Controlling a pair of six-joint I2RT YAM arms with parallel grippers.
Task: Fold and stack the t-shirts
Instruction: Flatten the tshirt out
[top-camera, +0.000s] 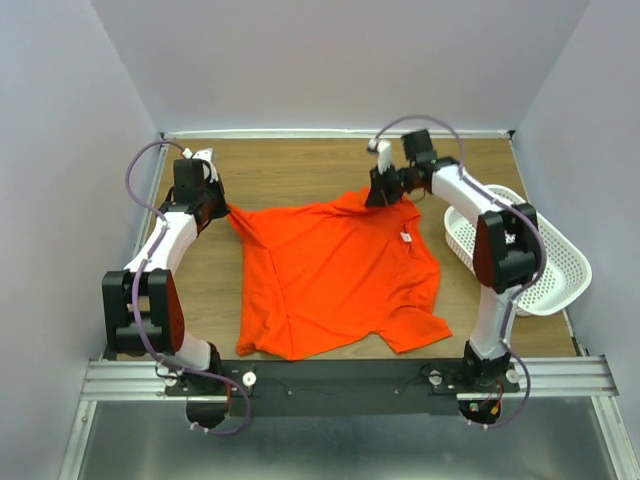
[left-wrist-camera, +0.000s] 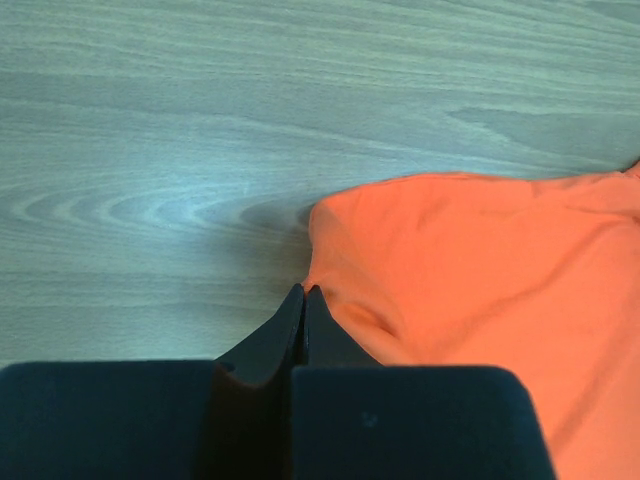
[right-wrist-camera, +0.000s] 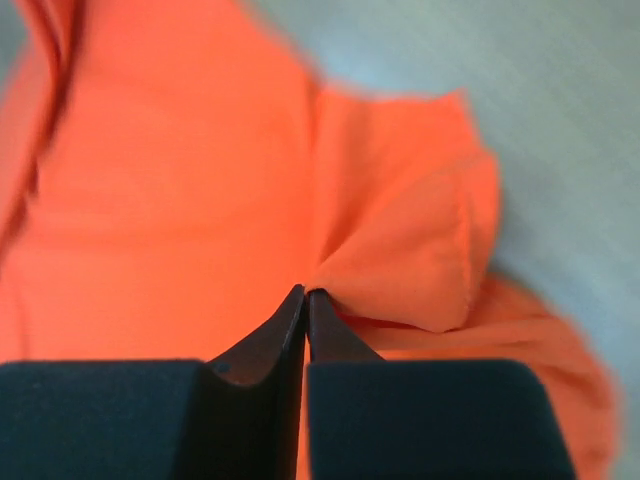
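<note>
T-shirt (top-camera: 335, 275), bright orange and short-sleeved, lies spread mostly flat in the middle of the wooden desk (top-camera: 300, 170). A small white label (top-camera: 407, 237) shows toward its right side, and the near hem is slightly rumpled. Its far-left corner is drawn out to a point where the left hand (top-camera: 222, 207) pinches it, fingers shut on the cloth. The right hand (top-camera: 378, 197) is likewise clamped on a bunched fold at the far edge. A white perforated basket (top-camera: 560, 270) sits at the desk's right edge, partly hidden by the right arm.
</note>
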